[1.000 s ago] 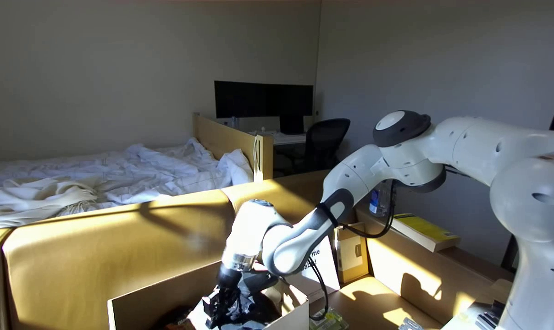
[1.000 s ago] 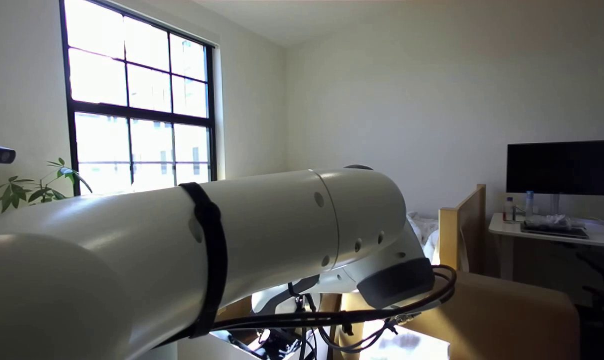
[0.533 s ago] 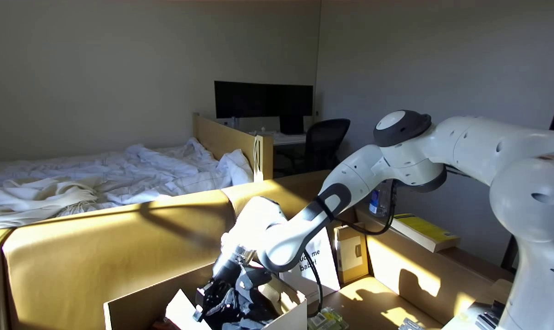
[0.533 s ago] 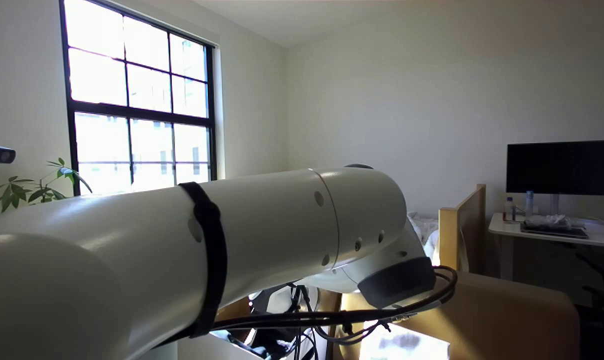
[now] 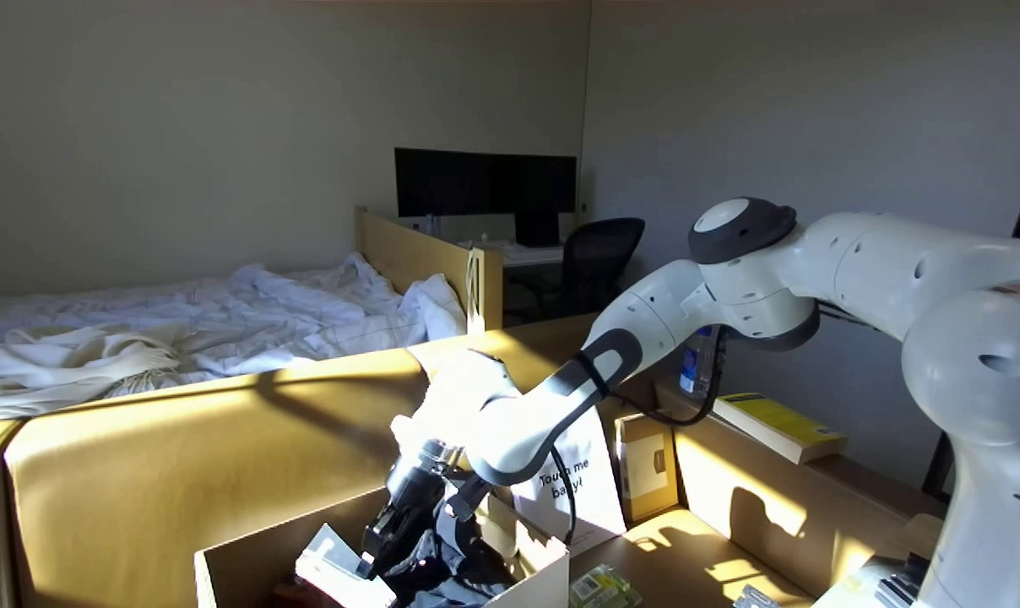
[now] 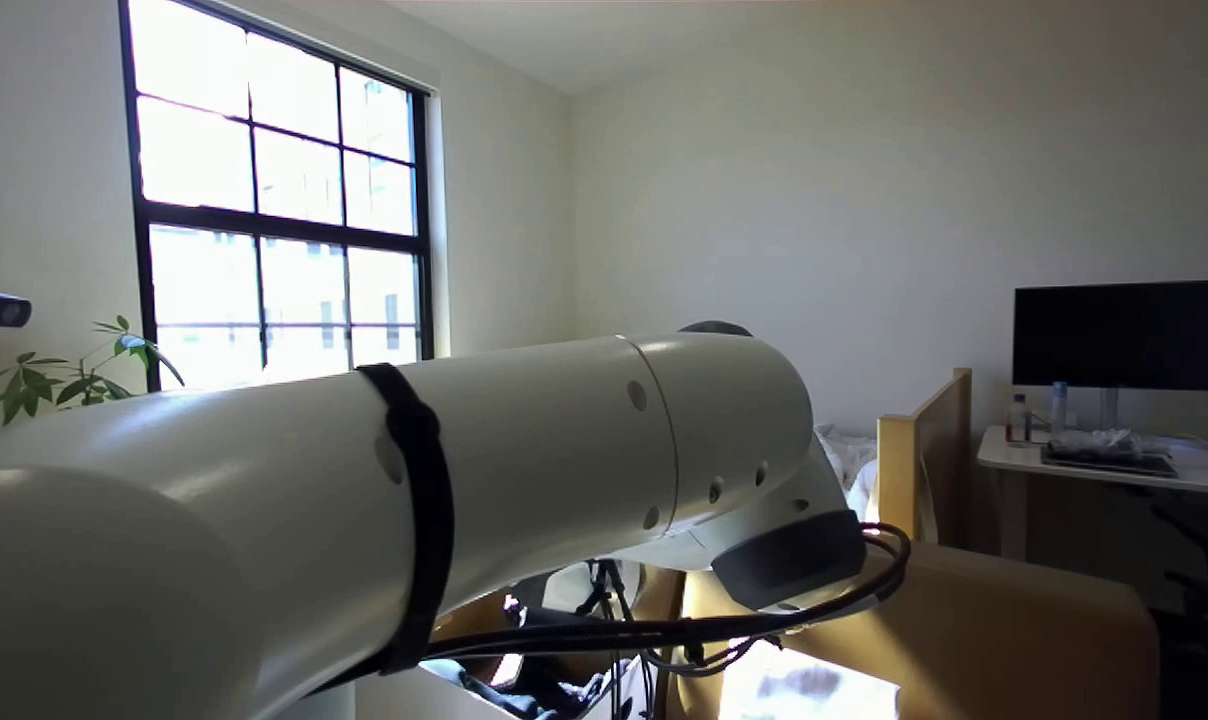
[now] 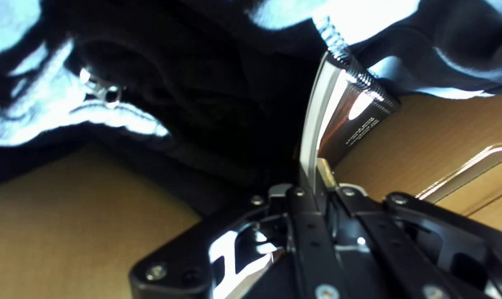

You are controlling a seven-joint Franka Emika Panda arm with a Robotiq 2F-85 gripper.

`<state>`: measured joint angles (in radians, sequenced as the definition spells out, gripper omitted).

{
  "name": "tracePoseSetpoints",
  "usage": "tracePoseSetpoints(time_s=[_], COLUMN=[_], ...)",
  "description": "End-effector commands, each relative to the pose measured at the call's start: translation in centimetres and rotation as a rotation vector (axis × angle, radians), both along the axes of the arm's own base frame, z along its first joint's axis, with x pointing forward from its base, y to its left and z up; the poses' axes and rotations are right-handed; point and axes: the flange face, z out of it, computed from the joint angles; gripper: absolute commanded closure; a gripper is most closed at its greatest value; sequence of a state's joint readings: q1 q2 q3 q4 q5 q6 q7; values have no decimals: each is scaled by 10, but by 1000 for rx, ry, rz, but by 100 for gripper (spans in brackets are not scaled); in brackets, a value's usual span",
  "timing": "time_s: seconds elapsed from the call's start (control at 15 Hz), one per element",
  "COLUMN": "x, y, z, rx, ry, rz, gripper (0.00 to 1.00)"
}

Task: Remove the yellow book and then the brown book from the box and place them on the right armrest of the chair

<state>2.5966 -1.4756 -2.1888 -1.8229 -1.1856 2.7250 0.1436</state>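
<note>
the white arm (image 5: pixel 746 295) reaches in from three o'clock, and its gripper (image 7: pixel 316 179) slants toward seven o'clock into the mouth of the cardboard box (image 5: pixel 257 561). the fingers (image 7: pixel 307 220) are pinched nearly together, with the brown book (image 7: pixel 343 124) clasped between them. in the wrist view the book is seen nearly edge-on: pale page edges run up from the fingertips, the dark glossy cover is on the four o'clock side, and the spiral binding (image 7: pixel 365 79) sits at one o'clock. in an exterior view i see a pale, sunlit face (image 5: pixel 345 574) right at the fingertips, and i can't tell whether that is the back of the book or its pages. dark cloth (image 5: pixel 455 570) is bunched in the box at three o'clock from the fingertips. over on the right armrest of the chair (image 5: pixel 877 488), well apart from the box and a little past two o'clock from it, lies the yellow book (image 5: pixel 778 425), flat. a bottle (image 5: pixel 698 369) stands near that book at its ten o'clock. closer in, at the box's two o'clock, leans a white panel (image 5: pixel 593 513) lettered "touch me baby!"
</note>
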Motion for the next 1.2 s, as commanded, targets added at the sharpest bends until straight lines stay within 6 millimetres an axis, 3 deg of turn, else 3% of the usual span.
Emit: tracePoseSetpoints(time_s=[0.0, 0.27, 0.4, 0.47, 0.6, 0.73, 1.13], x=[-6, -34, -57, -59, -57, -41, 41], y=[26, 74, 96, 102, 94, 74, -31], z=[56, 126, 163, 188, 237, 281, 383], rx=[-122, -246, -302, -323, -371, -404, -473], ry=[-152, -191, -39, 9, 93, 150, 38], rz=[15, -52, -68, -98, -161, -245, -514], gripper=[96, 97, 96, 96, 96, 96, 96])
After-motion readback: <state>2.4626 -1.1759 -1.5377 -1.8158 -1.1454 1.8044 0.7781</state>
